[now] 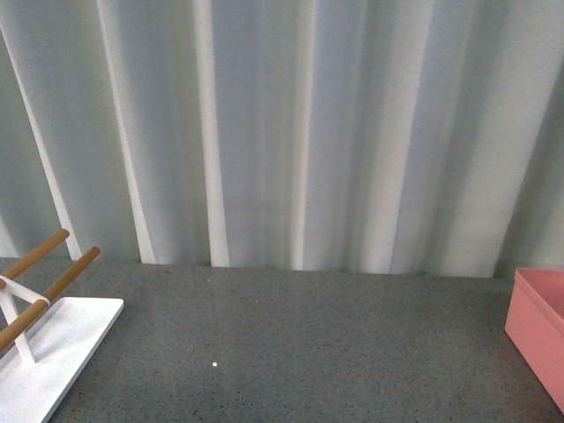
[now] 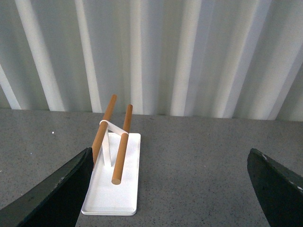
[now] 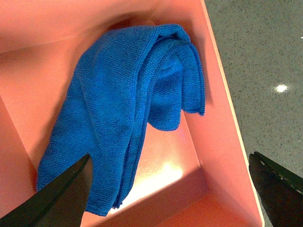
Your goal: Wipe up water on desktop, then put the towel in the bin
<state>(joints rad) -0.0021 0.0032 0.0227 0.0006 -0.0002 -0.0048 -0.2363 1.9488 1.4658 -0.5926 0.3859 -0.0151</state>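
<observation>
Item: towel (image 3: 118, 113), bright blue microfibre, folded into soft layers. It lies inside the bin (image 3: 222, 142), draped down from the far inner wall to the floor. By my judgement it is light, limp and grippy rather than slick, not fragile; it would sag wherever lifted. Best hold, if needed: the thick bunched fold at its upper end, pinching several layers together.

Item: my right gripper (image 3: 170, 189), above the bin, fingers spread wide, holding nothing.

Item: my left gripper (image 2: 170, 189), fingers likewise apart and empty, over the desktop (image 2: 203, 151), facing the white rack (image 2: 113, 189) with wooden bars.

Item: desktop, dark speckled grey; no water visible on it in the front view.
</observation>
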